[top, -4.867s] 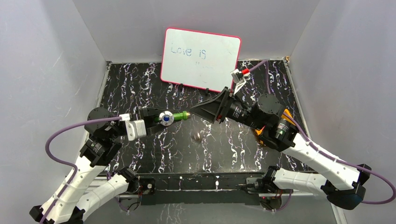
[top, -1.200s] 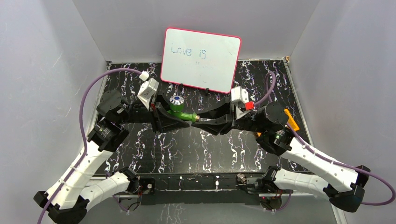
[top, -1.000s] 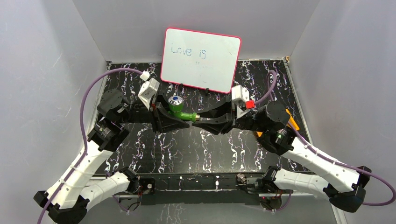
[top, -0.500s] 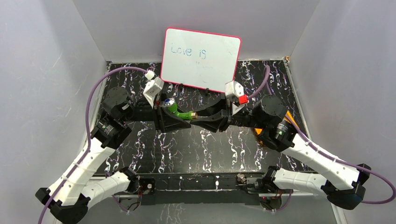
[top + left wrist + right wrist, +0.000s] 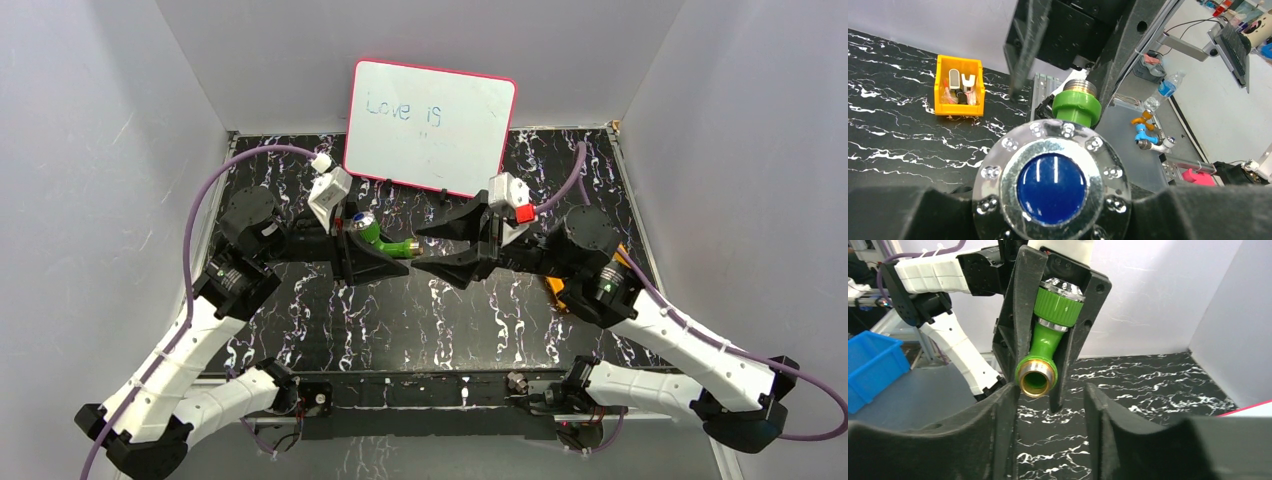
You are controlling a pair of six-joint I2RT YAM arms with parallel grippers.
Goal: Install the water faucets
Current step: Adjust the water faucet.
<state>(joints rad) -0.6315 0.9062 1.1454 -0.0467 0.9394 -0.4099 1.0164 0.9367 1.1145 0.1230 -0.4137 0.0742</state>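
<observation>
Tap (image 5: 378, 236), overhead: green, held in the air over the black table (image 5: 400, 320), at 6 o'clock of the whiteboard (image 5: 430, 125), metal end toward 3 o'clock.
Left gripper (image 5: 398, 255), overhead: pinching the tap's body.
Right gripper (image 5: 417, 250), overhead: at 3 o'clock of the tap, jaws spread, tips just beside the metal end.
Knob (image 5: 1051, 186), left wrist: blue and silver, filling the bottom; orange bin (image 5: 959, 86) on the table at 10 o'clock.
Tap, right wrist: clamped between the left gripper's black fingers (image 5: 1018, 315), brass mouth facing the camera; nearer fingers apart, not touching it.
</observation>
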